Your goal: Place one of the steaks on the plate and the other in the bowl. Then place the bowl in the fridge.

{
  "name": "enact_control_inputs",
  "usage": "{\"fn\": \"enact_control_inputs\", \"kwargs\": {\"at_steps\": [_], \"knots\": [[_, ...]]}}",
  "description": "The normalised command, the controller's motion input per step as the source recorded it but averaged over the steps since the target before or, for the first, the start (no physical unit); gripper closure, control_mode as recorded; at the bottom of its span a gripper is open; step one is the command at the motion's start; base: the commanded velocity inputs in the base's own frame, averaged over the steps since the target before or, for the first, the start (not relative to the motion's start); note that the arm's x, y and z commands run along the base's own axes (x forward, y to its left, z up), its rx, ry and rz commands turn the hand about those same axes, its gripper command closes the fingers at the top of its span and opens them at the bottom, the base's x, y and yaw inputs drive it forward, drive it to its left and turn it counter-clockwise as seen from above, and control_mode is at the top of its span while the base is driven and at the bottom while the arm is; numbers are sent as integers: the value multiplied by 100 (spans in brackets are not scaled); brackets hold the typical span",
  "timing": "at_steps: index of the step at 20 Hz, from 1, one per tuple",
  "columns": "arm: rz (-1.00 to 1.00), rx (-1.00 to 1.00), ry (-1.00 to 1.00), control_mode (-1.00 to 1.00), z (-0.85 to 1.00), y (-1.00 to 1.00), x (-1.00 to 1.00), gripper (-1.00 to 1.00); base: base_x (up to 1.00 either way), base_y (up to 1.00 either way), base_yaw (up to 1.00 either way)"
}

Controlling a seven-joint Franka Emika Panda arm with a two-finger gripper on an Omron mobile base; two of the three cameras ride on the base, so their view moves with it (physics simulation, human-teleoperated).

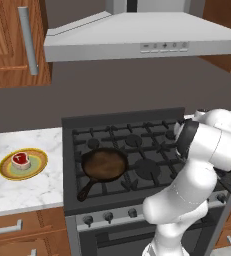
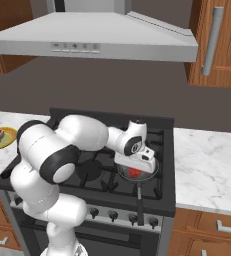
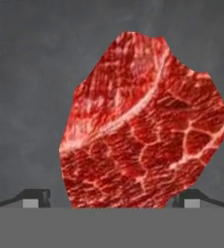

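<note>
Hand view: a raw red marbled steak (image 3: 142, 126) is framed between the two dark fingertips (image 3: 36, 197), spread wide and clear of the meat, nothing grasped, so a straddling pinch looks prepared. In the right base view that steak (image 2: 134, 173) is seen lying in a small dark round pan (image 2: 146, 176) on the near right of the black gas stove (image 2: 162, 150), with the open gripper (image 2: 137, 169) poised just above it. Far left, on the white marble counter (image 1: 32, 187), the other steak (image 1: 20, 160) is already seated on the yellow-rimmed plate (image 1: 37, 165). A larger brown frying pan (image 1: 104, 165) sits on the stove's left.

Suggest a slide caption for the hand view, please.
Open gripper poised over a raw steak lying on a dark grey surface, fingertips either side.
</note>
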Motion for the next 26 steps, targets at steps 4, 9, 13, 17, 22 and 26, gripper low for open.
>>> {"fn": "enact_control_inputs", "kwargs": {"at_steps": [4,9,13,17,22,26], "knots": [[0,0,0,-100,-27,-3,0,-100,0,0,0],[0,0,0,-100,-38,-4,0,100,0,0,0],[0,0,0,-100,-46,-5,-1,100,0,0,0],[0,0,2,-100,-56,0,-9,100,0,0,0],[0,0,1,-100,-21,15,-37,100,0,0,0],[1,0,0,-100,4,31,-44,100,0,0,0]]}}
